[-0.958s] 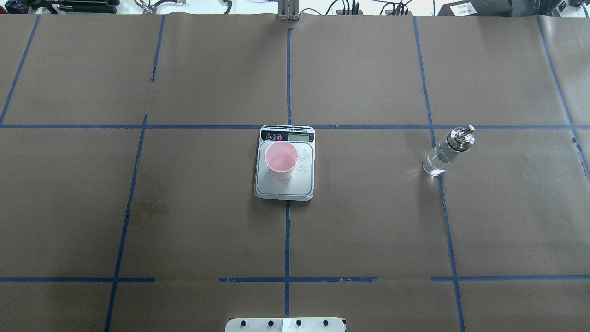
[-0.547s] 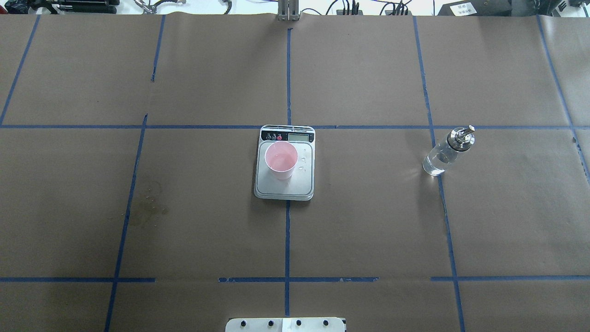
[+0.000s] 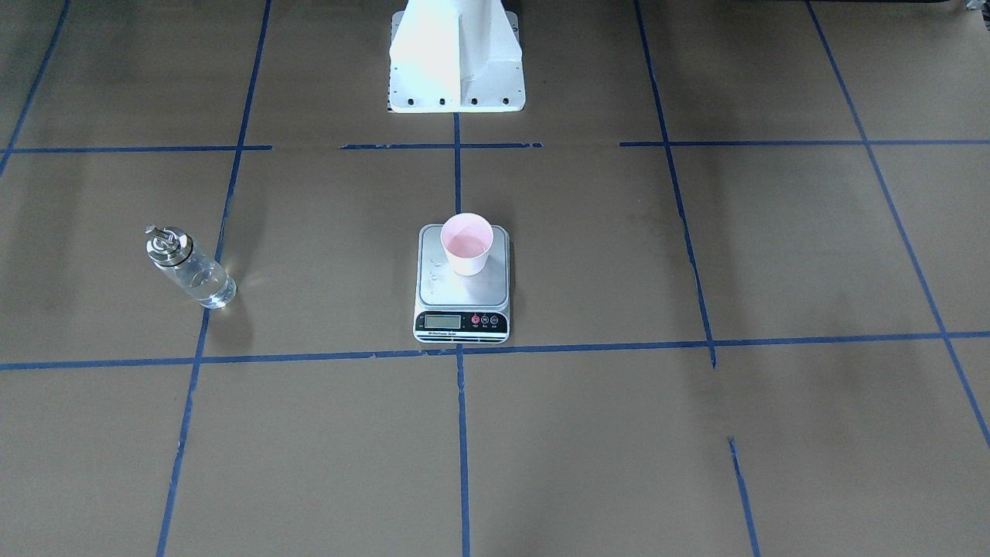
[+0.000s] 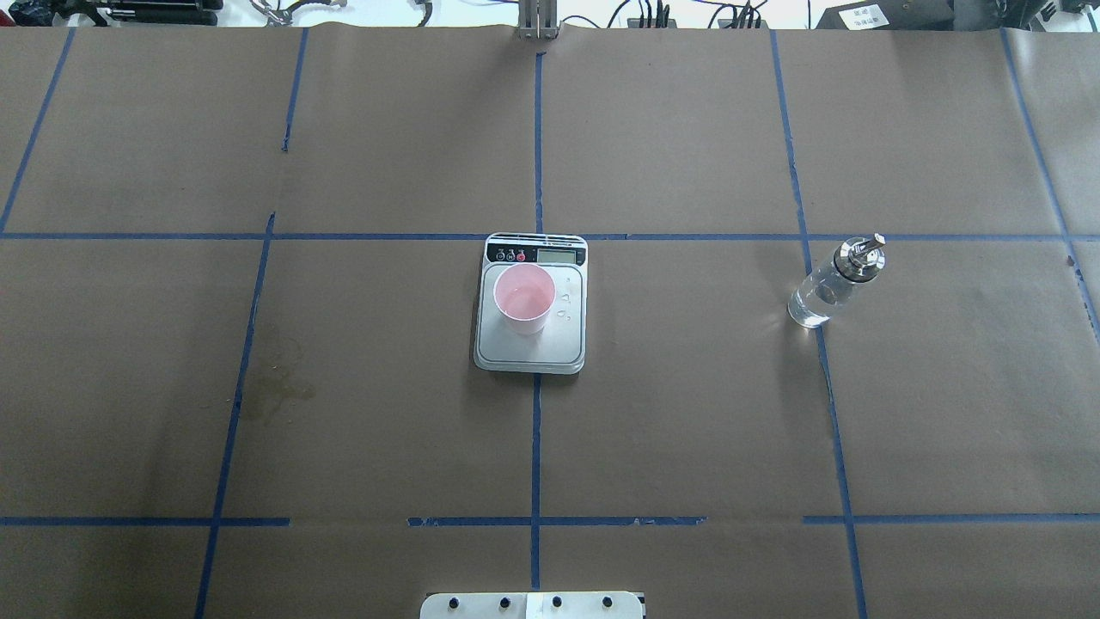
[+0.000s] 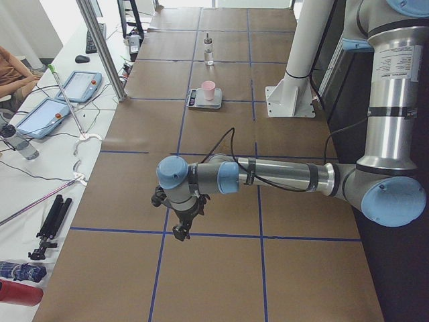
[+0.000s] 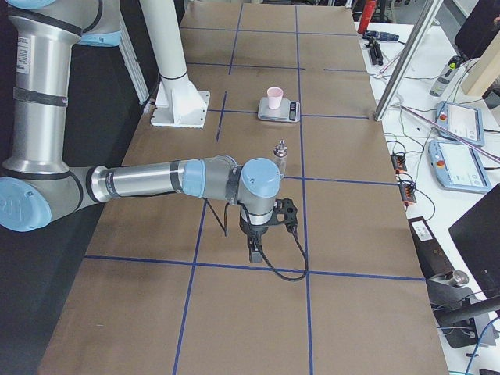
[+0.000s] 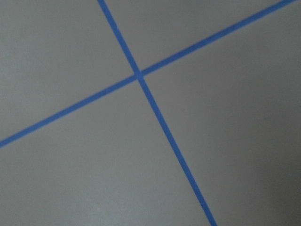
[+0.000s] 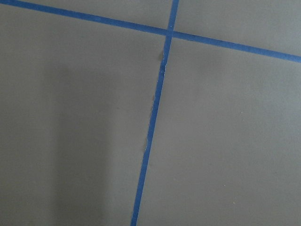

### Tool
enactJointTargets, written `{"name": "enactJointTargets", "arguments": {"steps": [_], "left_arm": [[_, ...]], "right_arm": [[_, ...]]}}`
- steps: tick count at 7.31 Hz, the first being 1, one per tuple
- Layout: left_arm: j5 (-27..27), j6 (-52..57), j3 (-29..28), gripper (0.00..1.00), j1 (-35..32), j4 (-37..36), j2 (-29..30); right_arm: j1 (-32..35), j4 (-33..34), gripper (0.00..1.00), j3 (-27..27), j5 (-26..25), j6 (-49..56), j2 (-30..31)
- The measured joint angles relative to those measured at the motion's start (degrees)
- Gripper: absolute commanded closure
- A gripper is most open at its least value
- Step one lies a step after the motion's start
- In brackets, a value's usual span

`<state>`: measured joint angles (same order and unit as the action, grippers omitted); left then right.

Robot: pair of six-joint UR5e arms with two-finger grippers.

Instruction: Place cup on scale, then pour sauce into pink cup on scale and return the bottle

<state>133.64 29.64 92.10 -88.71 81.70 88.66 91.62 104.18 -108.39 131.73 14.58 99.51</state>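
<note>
The pink cup (image 4: 523,297) stands upright on the scale (image 4: 550,346), on the left part of its steel platform, with a little clear liquid in it. It also shows in the front view (image 3: 466,244). The bottle (image 4: 829,284) stands upright on the brown paper far to the scale's right, part full of clear sauce; no gripper touches it. My left gripper (image 5: 179,231) hangs high over the table far from the scale, seen only in the left side view. My right gripper (image 6: 254,254) hangs near the bottle's end of the table, seen only in the right side view. Both are open.
A few droplets (image 4: 565,305) lie on the scale platform beside the cup. A faint stain (image 4: 279,383) marks the paper at the left. The robot's base plate (image 4: 533,605) sits at the near edge. Tablets (image 5: 77,86) and cables lie on the operators' side bench.
</note>
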Motion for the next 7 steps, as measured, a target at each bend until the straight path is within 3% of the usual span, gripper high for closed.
{"name": "enactJointTargets", "arguments": {"steps": [2, 7], "left_arm": [[2.4, 1.9, -2.6, 0.0, -0.4, 1.8, -0.2], [2.8, 1.5, -2.1, 0.0, -1.7, 4.1, 0.2]], "right_arm": [[0.0, -0.1, 0.0, 0.4, 2.2, -0.1, -0.1], [0.0, -2.0, 0.0, 1.8, 2.8, -0.7, -0.6]]}}
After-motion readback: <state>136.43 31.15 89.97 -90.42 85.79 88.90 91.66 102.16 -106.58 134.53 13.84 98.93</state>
